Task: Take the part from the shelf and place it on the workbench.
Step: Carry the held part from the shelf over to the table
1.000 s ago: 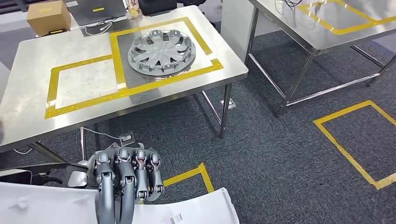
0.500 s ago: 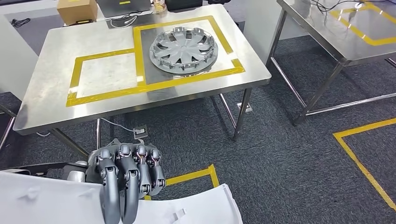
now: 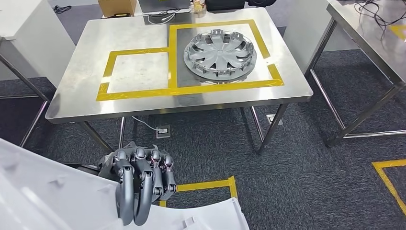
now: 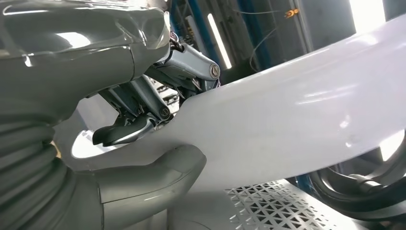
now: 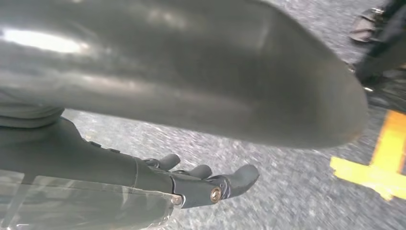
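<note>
My left hand (image 3: 141, 178) grips the part, a big white curved panel (image 3: 48, 203) that crosses the bottom of the head view. Its fingers curl over the panel's upper edge. The left wrist view shows the same white panel (image 4: 297, 124) clamped between the dark fingers (image 4: 125, 132) and the thick thumb. The steel workbench (image 3: 143, 99) stands ahead over dark carpet, with yellow tape frames on its top. In the right wrist view my right hand (image 5: 191, 184) stretches its fingers out flat above the carpet with nothing in them. A broad blurred grey surface lies just over them.
A silver wheel cover (image 3: 220, 50) fills the workbench's right tape frame, while the left frame (image 3: 139, 72) holds nothing. A cardboard box (image 3: 117, 6) sits at the far edge. A second steel table (image 3: 368, 33) stands to the right. Yellow tape marks (image 3: 206, 185) the floor near my hand.
The whole picture has shifted, so the camera has turned and the workbench now sits nearer the middle. My left hand keeps its hold on the white panel.
</note>
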### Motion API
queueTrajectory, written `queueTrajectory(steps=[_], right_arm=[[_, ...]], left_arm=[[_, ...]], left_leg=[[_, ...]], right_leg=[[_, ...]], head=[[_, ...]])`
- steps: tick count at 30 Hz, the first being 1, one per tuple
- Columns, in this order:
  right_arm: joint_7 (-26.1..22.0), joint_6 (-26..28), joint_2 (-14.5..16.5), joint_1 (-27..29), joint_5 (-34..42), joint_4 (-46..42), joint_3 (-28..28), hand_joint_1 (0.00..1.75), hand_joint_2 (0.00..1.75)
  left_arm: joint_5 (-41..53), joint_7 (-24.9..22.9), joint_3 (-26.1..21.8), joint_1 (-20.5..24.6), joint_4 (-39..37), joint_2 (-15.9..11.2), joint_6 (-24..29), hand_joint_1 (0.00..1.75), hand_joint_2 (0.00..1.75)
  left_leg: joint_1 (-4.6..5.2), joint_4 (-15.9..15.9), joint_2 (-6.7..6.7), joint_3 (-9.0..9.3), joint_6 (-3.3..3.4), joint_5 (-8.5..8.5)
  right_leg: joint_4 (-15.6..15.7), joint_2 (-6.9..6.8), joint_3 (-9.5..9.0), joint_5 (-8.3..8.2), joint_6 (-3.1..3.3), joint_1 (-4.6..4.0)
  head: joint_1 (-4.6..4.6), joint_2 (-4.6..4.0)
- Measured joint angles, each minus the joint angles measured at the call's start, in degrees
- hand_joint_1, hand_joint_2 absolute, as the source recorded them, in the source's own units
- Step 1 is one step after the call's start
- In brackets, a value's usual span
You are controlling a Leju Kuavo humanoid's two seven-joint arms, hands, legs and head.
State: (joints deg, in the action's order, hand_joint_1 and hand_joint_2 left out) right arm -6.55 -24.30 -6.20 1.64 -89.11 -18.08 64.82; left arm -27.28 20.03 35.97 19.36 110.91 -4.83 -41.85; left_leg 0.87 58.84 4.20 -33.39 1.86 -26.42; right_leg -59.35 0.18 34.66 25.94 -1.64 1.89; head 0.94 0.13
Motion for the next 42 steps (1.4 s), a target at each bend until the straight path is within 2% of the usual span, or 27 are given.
queueTrajectory(steps=[2,5,7,9,10,11,13,15,16,18,20,21,23,24,25,26,27,28,29,31,33,35,37,39,40,41,42], right_arm=[[-0.16,-0.24,0.18,0.04,-0.02,-0.07,0.01,0.00,0.00],[-0.24,-0.38,0.33,0.09,-0.02,-0.09,0.01,0.00,0.00],[-0.27,-0.39,0.27,0.13,-0.01,-0.22,0.02,0.00,0.00],[-0.35,-0.67,0.29,0.38,-0.06,-0.50,0.28,0.00,0.00],[-0.39,-0.86,0.39,0.50,-0.14,-0.65,0.49,0.00,0.00],[-0.44,-1.10,0.50,0.62,-0.24,-0.83,0.71,0.00,0.00],[-0.51,-1.41,0.74,0.66,-0.44,-1.13,0.93,0.00,0.00],[-0.61,-1.64,1.18,0.69,-0.57,-1.37,1.01,0.00,0.00],[-0.65,-1.71,1.38,0.71,-0.63,-1.48,1.03,0.00,0.00],[-0.67,-1.85,1.63,0.77,-0.75,-1.65,1.11,0.00,0.00],[-0.73,-2.01,1.84,0.86,-0.83,-1.78,1.22,0.00,0.00],[-0.77,-2.05,1.88,0.92,-0.84,-1.88,1.29,0.00,0.00],[-0.85,-2.11,1.87,1.10,-0.85,-2.20,1.40,0.00,0.00],[-0.88,-2.19,1.85,1.19,-0.85,-2.34,1.42,0.00,0.00],[-0.92,-2.31,1.83,1.28,-0.85,-2.50,1.43,0.00,0.00],[-0.97,-2.48,1.81,1.37,-0.85,-2.65,1.43,0.00,0.00],[-1.02,-2.61,1.79,1.44,-0.85,-2.81,1.43,0.00,0.00],[-1.06,-2.71,1.75,1.49,-0.85,-3.00,1.43,0.00,0.00],[-1.08,-2.77,1.75,1.48,-0.85,-3.16,1.43,0.00,0.00],[-1.14,-2.84,1.73,1.38,-0.85,-3.42,1.44,0.00,0.00],[-1.18,-2.91,1.79,1.31,-0.85,-3.56,1.45,0.00,0.00],[-1.19,-2.94,1.92,1.32,-0.85,-3.67,1.45,0.00,0.00],[-1.18,-2.95,2.02,1.34,-0.85,-3.82,1.46,0.00,0.00],[-1.16,-2.97,2.08,1.37,-0.85,-3.95,1.47,0.00,0.00],[-1.15,-2.97,2.10,1.38,-0.85,-4.01,1.47,0.00,0.00],[-1.15,-2.97,2.14,1.38,-0.85,-4.09,1.47,0.00,0.00],[-1.14,-2.97,2.19,1.38,-0.85,-4.17,1.47,0.00,0.00]], left_arm=[[-0.40,-0.17,0.01,-0.07,-0.01,-0.08,0.02,1.75,1.75],[-0.53,-0.23,0.01,-0.10,-0.01,-0.11,0.04,1.75,1.75],[-0.61,-0.26,0.01,-0.04,-0.01,-0.12,0.07,1.75,1.75],[-0.75,-0.39,0.02,-0.13,-0.03,-0.20,0.14,1.75,1.75],[-0.79,-0.48,0.03,-0.22,-0.04,-0.25,0.15,1.75,1.75],[-0.84,-0.57,0.04,-0.32,-0.05,-0.31,0.16,1.75,1.75],[-0.88,-0.67,0.04,-0.32,-0.04,-0.37,0.13,1.75,1.75],[-0.94,-0.72,0.04,-0.18,-0.03,-0.40,0.11,1.75,1.75],[-0.96,-0.73,0.04,-0.11,-0.03,-0.42,0.11,1.75,1.75],[-1.00,-0.77,0.04,-0.04,-0.03,-0.45,0.05,1.75,1.75],[-1.10,-0.78,0.06,-0.06,0.02,-0.44,-0.05,1.75,1.75],[-1.20,-0.78,0.07,-0.04,0.03,-0.39,-0.11,1.75,1.75],[-1.36,-0.79,0.11,-0.10,-0.04,-0.32,-0.24,1.75,1.75],[-1.39,-0.81,0.15,-0.21,-0.10,-0.31,-0.31,1.75,1.75],[-1.40,-0.82,0.20,-0.33,-0.16,-0.31,-0.41,1.75,1.75],[-1.42,-0.83,0.26,-0.39,-0.20,-0.31,-0.51,1.75,1.75],[-1.44,-0.82,0.31,-0.42,-0.22,-0.31,-0.61,1.75,1.75],[-1.46,-0.82,0.34,-0.43,-0.23,-0.32,-0.68,1.75,1.75],[-1.47,-0.82,0.38,-0.42,-0.23,-0.32,-0.74,1.75,1.75],[-1.50,-0.81,0.44,-0.41,-0.22,-0.33,-0.81,1.75,1.75],[-1.52,-0.80,0.47,-0.39,-0.23,-0.32,-0.88,1.75,1.75],[-1.53,-0.79,0.45,-0.37,-0.24,-0.33,-0.92,1.75,1.75],[-1.54,-0.75,0.40,-0.38,-0.24,-0.33,-0.99,1.75,1.75],[-1.53,-0.70,0.37,-0.47,-0.27,-0.33,-1.08,1.75,1.75],[-1.52,-0.69,0.36,-0.52,-0.29,-0.34,-1.13,1.75,1.75],[-1.52,-0.68,0.34,-0.56,-0.32,-0.34,-1.16,1.75,1.75],[-1.52,-0.67,0.32,-0.56,-0.33,-0.35,-1.21,1.75,1.75]], left_leg=[[-0.17,0.09,-0.07,0.04,-0.25,-0.34],[-0.22,0.34,-0.27,-0.04,-0.43,-0.69],[-0.21,1.47,-1.17,-0.52,-0.73,-1.33],[-0.67,10.28,-2.92,-5.38,-1.50,-4.41],[-0.91,13.86,-3.52,-7.63,-1.74,-5.16],[-1.10,15.89,-3.90,-9.21,-1.79,-4.97],[-0.84,8.86,-4.03,-6.32,-0.78,-0.53],[-0.34,2.28,-4.50,-3.20,0.54,1.80],[-0.08,0.76,-4.67,-2.52,0.99,1.91],[0.18,-0.09,-4.50,-2.12,1.39,1.59],[-0.05,-1.79,-4.24,-0.76,1.72,2.25],[-0.20,-2.69,-4.18,0.00,1.91,2.63],[-0.32,-3.41,-4.03,0.63,2.19,2.88],[-0.29,-3.38,-3.89,0.62,2.16,2.80],[-0.27,-3.30,-3.71,0.62,2.09,2.69],[-0.29,-3.15,-3.50,0.63,1.94,2.54],[-0.35,-2.85,-3.31,0.63,1.71,2.30],[-0.41,-2.34,-3.16,0.60,1.38,1.94],[-0.34,-1.71,-3.05,0.47,0.96,1.47],[-0.14,-0.52,-2.95,0.15,0.28,0.56],[-0.14,-0.06,-2.93,0.01,0.00,0.15],[-0.38,0.87,-3.13,-0.26,-0.41,-0.59],[-0.70,5.63,-3.46,-2.43,-1.14,-3.28],[-1.00,13.13,-3.72,-6.35,-1.64,-6.42],[-1.08,15.58,-3.80,-7.82,-1.68,-6.91],[-1.11,16.05,-3.87,-8.35,-1.61,-6.32],[-1.09,14.25,-3.90,-7.73,-1.38,-4.69]], right_leg=[[-0.06,-0.04,-0.15,0.09,0.56,0.21],[0.04,-0.07,-0.33,0.11,0.78,0.49],[0.08,-0.08,-0.53,0.23,0.97,0.44],[0.08,-0.27,-0.92,0.62,1.43,0.32],[0.07,-0.36,-1.13,0.83,1.60,0.22],[0.07,-0.45,-1.37,1.04,1.69,0.08],[0.17,-0.46,-1.91,1.31,1.67,-0.14],[0.34,-0.49,-2.26,1.54,1.51,-0.44],[0.46,-0.58,-2.30,1.60,1.30,-0.45],[0.93,-0.91,-2.52,1.59,0.73,-0.44],[0.02,-1.11,-2.27,2.07,0.47,-0.54],[-1.94,-1.02,-1.38,2.94,0.59,-0.63],[-8.86,-0.65,2.28,5.71,0.97,-0.59],[-12.10,-0.55,4.18,6.74,0.90,-0.54],[-13.91,-0.50,5.43,7.04,0.58,-0.44],[-13.50,-0.49,5.59,6.37,0.02,-0.30],[-10.92,-0.50,4.58,4.87,-0.69,-0.11],[-6.81,-0.50,2.75,3.02,-1.37,0.15],[-3.28,-0.43,1.09,1.58,-1.74,0.24],[0.22,-0.29,-0.75,0.42,-1.15,0.23],[0.10,-0.21,-0.89,0.57,-0.03,0.14],[0.17,-0.22,-1.08,0.61,0.52,0.34],[0.22,-0.24,-1.27,0.68,0.87,0.48],[0.20,-0.26,-1.33,0.82,1.06,0.39],[0.19,-0.26,-1.38,0.89,1.13,0.33],[0.20,-0.26,-1.47,0.95,1.20,0.27],[0.20,-0.25,-1.63,1.02,1.26,0.18]], head=[[-0.01,0.00],[-0.01,0.00],[0.17,0.00],[0.49,0.00],[0.61,0.00],[0.62,0.00],[0.63,0.00],[0.56,0.00],[0.52,0.00],[0.57,0.00],[0.50,0.00],[0.42,0.00],[0.28,0.00],[0.25,0.00],[0.23,0.00],[0.24,0.00],[0.23,0.00],[0.22,0.00],[0.19,0.00],[0.21,0.00],[0.23,0.00],[0.24,0.00],[0.26,0.00],[0.24,0.00],[0.26,0.00],[0.25,0.00],[0.26,0.00]])
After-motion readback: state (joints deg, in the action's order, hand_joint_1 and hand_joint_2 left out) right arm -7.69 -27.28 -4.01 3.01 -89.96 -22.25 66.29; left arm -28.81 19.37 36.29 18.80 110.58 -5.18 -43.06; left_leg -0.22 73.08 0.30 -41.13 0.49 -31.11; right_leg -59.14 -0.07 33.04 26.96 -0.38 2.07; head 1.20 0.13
